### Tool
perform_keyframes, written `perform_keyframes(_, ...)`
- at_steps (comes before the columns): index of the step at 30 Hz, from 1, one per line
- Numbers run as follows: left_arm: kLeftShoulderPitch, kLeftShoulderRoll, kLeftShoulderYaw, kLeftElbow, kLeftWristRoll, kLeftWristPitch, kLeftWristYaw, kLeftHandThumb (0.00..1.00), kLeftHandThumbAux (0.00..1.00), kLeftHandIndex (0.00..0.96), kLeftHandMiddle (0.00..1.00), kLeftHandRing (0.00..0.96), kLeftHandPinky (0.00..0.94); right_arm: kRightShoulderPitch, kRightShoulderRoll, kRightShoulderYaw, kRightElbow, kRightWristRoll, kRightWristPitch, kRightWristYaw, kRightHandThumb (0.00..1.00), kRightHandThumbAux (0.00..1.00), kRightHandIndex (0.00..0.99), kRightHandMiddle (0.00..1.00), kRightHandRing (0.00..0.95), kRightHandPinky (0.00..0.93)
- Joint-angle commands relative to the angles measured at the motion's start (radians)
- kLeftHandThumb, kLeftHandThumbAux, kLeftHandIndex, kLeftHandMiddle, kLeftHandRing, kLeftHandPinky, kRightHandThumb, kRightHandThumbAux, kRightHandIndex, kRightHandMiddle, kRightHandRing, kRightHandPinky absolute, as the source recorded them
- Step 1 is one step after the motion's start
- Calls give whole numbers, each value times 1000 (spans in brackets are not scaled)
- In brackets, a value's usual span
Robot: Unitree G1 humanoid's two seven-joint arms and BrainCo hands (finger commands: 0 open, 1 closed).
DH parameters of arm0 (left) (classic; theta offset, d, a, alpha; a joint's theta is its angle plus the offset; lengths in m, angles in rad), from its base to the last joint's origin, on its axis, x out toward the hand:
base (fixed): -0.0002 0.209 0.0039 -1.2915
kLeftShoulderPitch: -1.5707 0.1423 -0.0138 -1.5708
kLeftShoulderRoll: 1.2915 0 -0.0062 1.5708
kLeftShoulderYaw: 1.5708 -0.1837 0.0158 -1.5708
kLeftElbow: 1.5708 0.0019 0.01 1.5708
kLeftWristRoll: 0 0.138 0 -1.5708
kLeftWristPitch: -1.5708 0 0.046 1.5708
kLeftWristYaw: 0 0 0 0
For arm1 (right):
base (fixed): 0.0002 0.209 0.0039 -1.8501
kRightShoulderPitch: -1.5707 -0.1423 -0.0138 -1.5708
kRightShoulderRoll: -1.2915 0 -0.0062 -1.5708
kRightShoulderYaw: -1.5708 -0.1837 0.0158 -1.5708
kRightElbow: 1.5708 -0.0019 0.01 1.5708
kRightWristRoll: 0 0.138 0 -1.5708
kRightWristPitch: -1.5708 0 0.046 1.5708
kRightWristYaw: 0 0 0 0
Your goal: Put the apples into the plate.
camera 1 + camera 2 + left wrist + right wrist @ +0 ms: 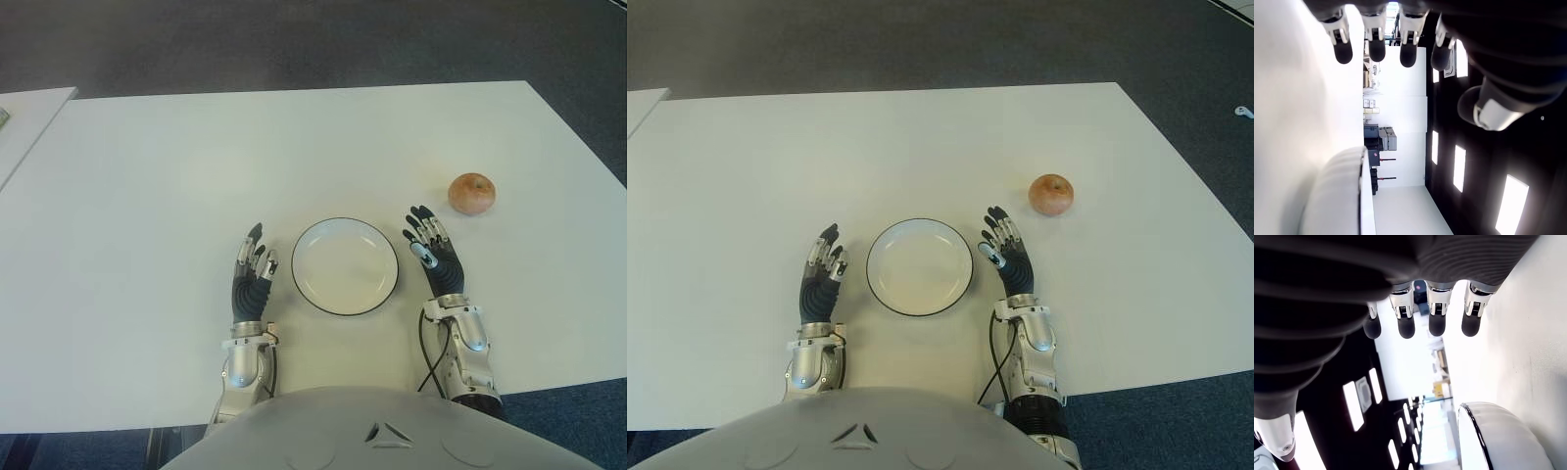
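Table: wide white rectangular table point(147, 196), its near edge against the robot's body.
Plate: round white plate with a thin dark rim point(390, 284), empty, close to the middle of the table's near edge.
Apple: one reddish-yellow round apple point(472, 193), on the table toward the right edge, farther from the near edge than the plate and well apart from it.
Left hand: black and silver left hand point(253, 277) shows just beside the plate on its left side, fingers point(1343, 50) straight and spread, holding nothing.
Right hand: black and silver right hand point(436, 257) shows just beside the plate on its right side, between plate and apple, fingers point(1437, 324) extended and apart, holding nothing; fingertips short of the apple.
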Motion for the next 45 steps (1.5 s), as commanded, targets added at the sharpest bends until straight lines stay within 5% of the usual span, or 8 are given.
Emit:
perform_keyframes(1, 12, -46, -6, 33, -10, 9, -9, 76, 505, 143, 99, 78, 87, 27, 7, 2, 46, -7, 32, -8, 166, 601, 33, 51, 1, 0)
perform_keyframes(14, -10, -49, -7, 63, -13, 12, -5, 77, 525, 145, 100, 80, 96, -104, 7, 6, -21, -31, 72, -64, 177, 567, 35, 54, 4, 0)
perform_keyframes(22, -13, -50, -10, 50, -10, 41, -2, 51, 549, 131, 95, 79, 86, -155, 4, 18, -6, -123, -16, -122, 175, 610, 32, 36, 0, 0)
perform_keyframes(26, -17, -49, -6, 57, -10, 46, 0, 38, 549, 128, 92, 77, 78, -195, -26, 33, 12, -252, -84, -189, 175, 632, 24, 15, 0, 0)
perform_keyframes(30, -28, -46, 0, 79, -1, 46, 7, 18, 554, 119, 87, 75, 77, -325, -101, 48, -6, -529, -136, -363, 194, 631, 21, 12, 0, 1)
perform_keyframes(34, -39, -43, 1, 94, -2, 54, 2, 4, 553, 113, 86, 77, 79, -462, -206, 73, 14, -760, -104, -499, 244, 591, 33, 6, 0, 27)
perform_keyframes(38, -50, -43, 1, 107, -4, 55, 0, 0, 550, 112, 86, 79, 80, -535, -270, 92, 39, -841, -69, -537, 258, 567, 40, 1, 0, 34)
perform_keyframes(45, -66, -49, -3, 122, -11, 47, -4, 0, 552, 115, 90, 84, 86, -747, -476, 174, 121, -1066, 45, -515, 273, 550, 40, 0, 0, 5)
